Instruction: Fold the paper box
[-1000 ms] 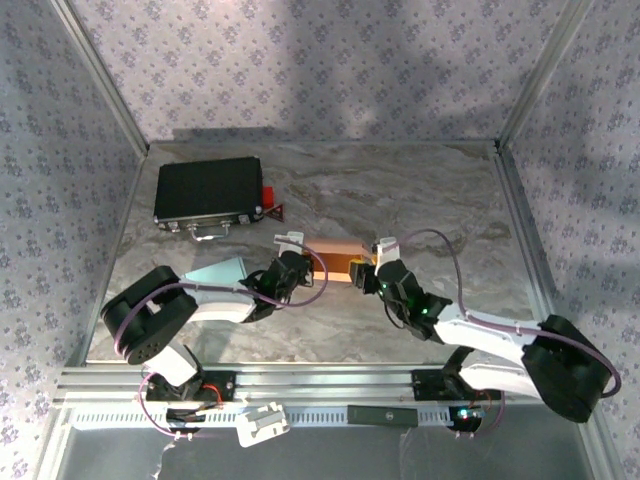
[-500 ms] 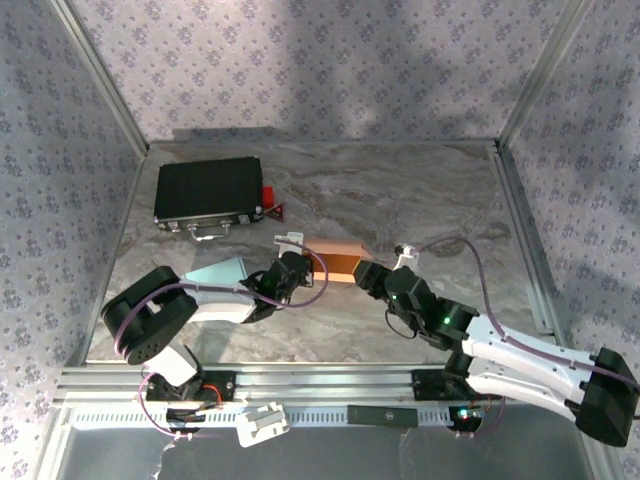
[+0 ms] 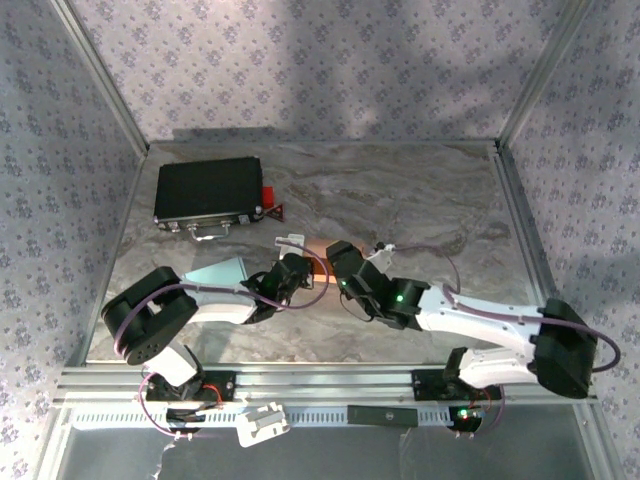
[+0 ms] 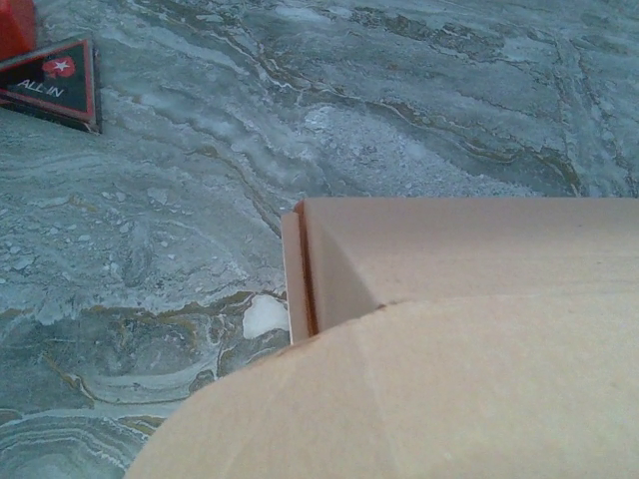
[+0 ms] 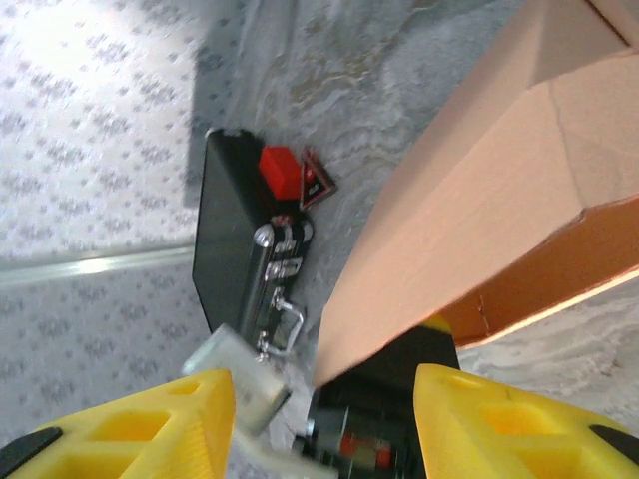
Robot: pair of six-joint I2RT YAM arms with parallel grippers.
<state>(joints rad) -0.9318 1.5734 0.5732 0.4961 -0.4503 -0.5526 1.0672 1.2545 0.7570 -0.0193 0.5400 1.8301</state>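
In the top view the paper box [image 3: 319, 264] lies near the middle of the marble table [image 3: 420, 200], almost covered by the 2 grippers. The left gripper [image 3: 293, 270] sits at its 9 o'clock side and the right gripper [image 3: 340, 264] at its 3 o'clock side, with a thin orange-brown strip of box showing between them. The right wrist camera shows its 2 yellow fingers [image 5: 130, 424] spread wide apart, and a corner of a cardboard flap reaches down into the gap. The left wrist camera looks across the box's tan top panel and a folded edge. Whether the left gripper's jaws are apart or together cannot be told. A black case [image 3: 208, 190] rests at 10 o'clock from the box, with a red block [image 3: 267, 194] and a triangular card [image 3: 277, 211] just beside its 3 o'clock end.
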